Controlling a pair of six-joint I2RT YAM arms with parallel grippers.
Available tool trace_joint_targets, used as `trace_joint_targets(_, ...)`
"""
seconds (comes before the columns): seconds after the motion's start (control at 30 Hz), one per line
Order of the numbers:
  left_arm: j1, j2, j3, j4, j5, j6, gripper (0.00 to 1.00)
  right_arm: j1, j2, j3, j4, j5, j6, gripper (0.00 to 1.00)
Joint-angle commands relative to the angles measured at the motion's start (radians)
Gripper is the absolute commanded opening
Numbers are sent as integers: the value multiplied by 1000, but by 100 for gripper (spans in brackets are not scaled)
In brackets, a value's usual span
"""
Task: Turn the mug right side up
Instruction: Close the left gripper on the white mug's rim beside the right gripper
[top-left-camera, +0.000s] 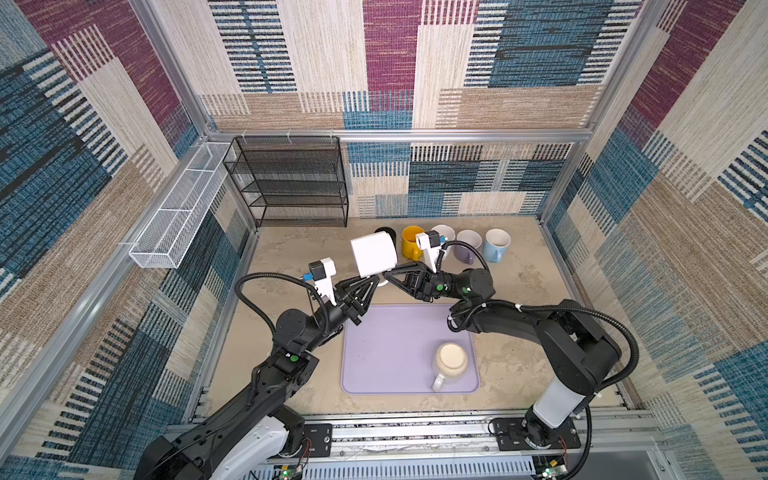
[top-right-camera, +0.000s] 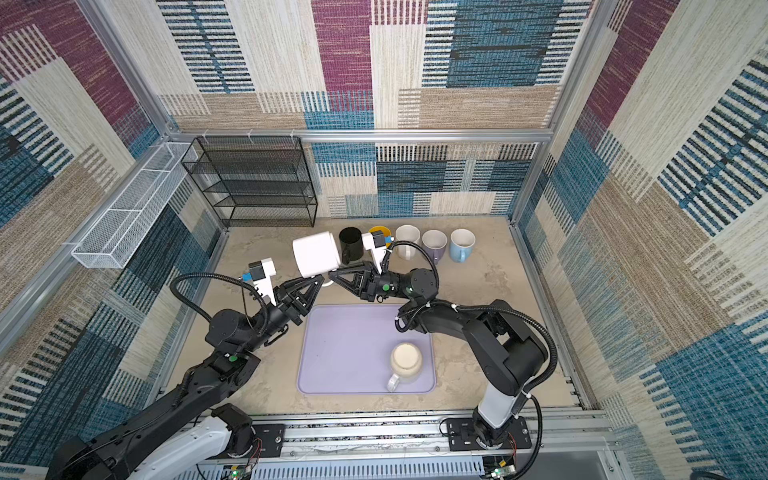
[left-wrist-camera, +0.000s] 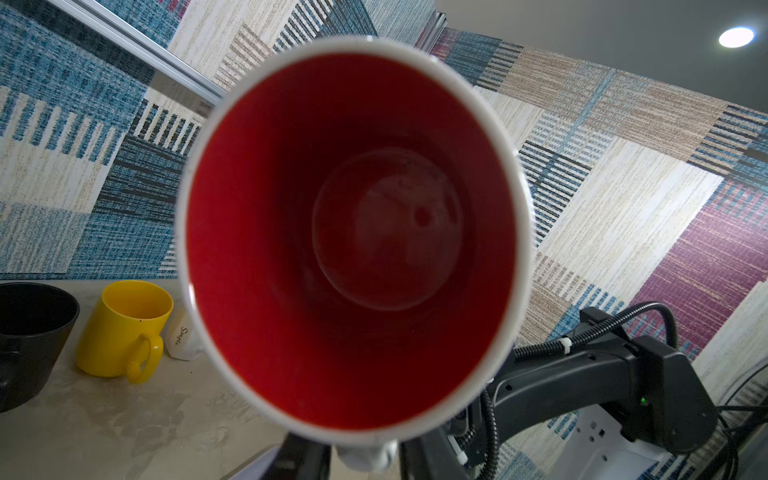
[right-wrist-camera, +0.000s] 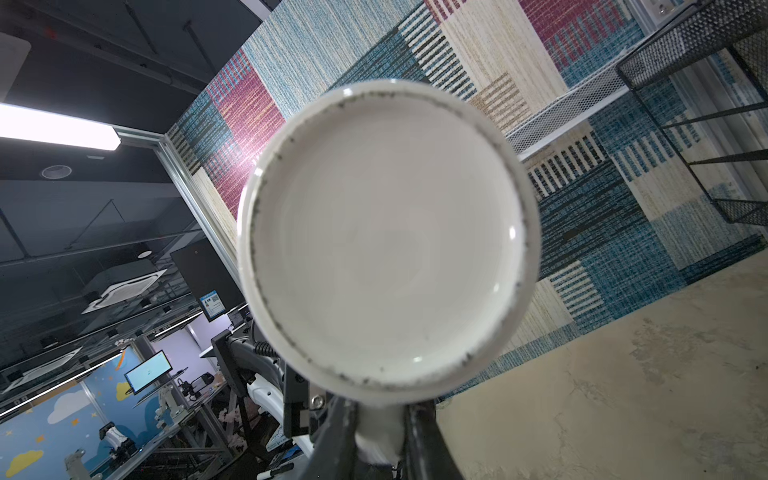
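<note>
Bright even light, soft shadows; edges bow and the close mug blurs.

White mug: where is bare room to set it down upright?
Free for the white mug: left and middle of the lavender mat, beside the upside-down cream mug; bare table right of it. Crowded: back row, black mug through light blue mug.

Black mug largely out of sight behind the white mug.

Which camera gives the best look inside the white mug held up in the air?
The left wrist view: it looks straight into the white mug, showing its red inside down to the bottom. The right wrist view shows only its white base; both top views show only its outer wall.
</note>
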Motion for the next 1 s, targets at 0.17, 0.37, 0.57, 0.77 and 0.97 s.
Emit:
trace_joint_targets(0.17,0,-6,18,87,19,5,24,3,7,7,112,-49,17,0)
trace_joint_targets(0.37,0,-7,21,98,34,0,19,3,11,10,111,-55,19,0)
trace_joint_targets(0.57,0,-9,27,84,37,-4,8,3,10,11,102,-56,19,0)
trace_joint_targets(0.77,0,-18,22,73,25,-2,0,4,5,12,82,-55,5,0)
trace_joint_targets(0.97,0,-31,20,61,23,4,0,3,2,13,60,-57,-8,0)
